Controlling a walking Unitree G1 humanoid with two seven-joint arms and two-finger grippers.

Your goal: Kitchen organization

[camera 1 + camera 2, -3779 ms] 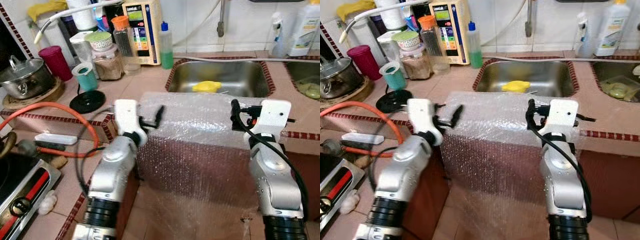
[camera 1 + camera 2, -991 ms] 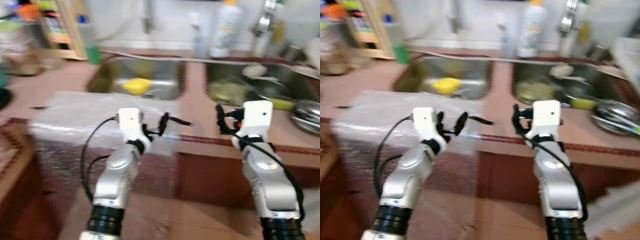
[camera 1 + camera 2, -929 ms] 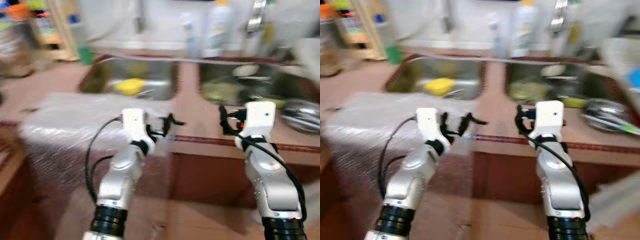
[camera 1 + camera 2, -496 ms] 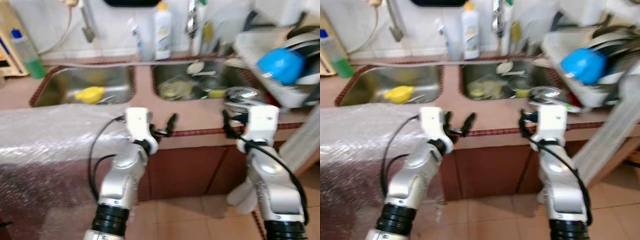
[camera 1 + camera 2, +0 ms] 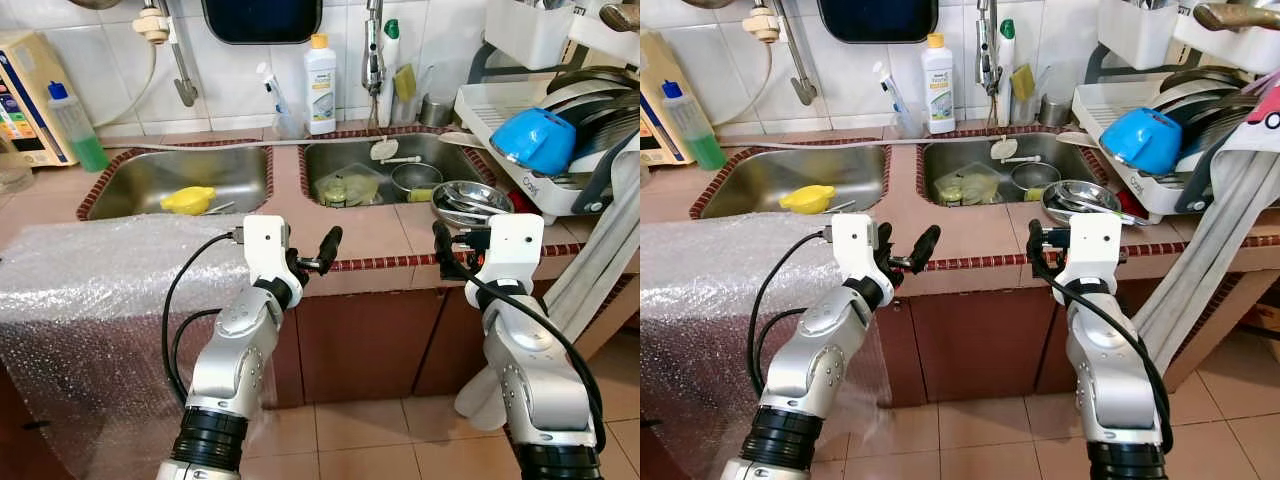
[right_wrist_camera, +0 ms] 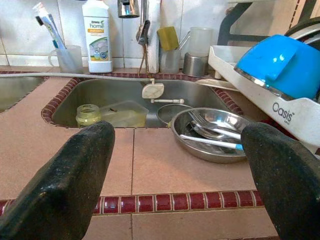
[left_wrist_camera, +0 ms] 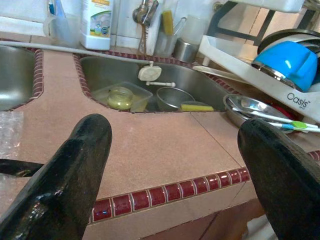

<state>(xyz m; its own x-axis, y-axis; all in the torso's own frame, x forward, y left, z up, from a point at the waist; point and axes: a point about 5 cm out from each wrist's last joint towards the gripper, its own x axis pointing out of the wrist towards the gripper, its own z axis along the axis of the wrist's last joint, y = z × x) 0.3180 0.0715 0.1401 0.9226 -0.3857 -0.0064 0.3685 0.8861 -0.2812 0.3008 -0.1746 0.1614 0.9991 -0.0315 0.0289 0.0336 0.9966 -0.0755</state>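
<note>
White tiled wall (image 5: pixel 90 60) rises behind a pink counter (image 5: pixel 375 225) edged in red mosaic; terracotta floor tiles (image 5: pixel 370 430) spread below, apparently under even daylight.

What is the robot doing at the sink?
The robot stands at a kitchen counter with both arms held out and nothing in them. Its left gripper and right gripper are both open, above the counter's front edge. Ahead, the right sink holds a jar and a small pot, and a steel bowl of cutlery sits on the counter beside it. Nothing is being handled yet.
</note>
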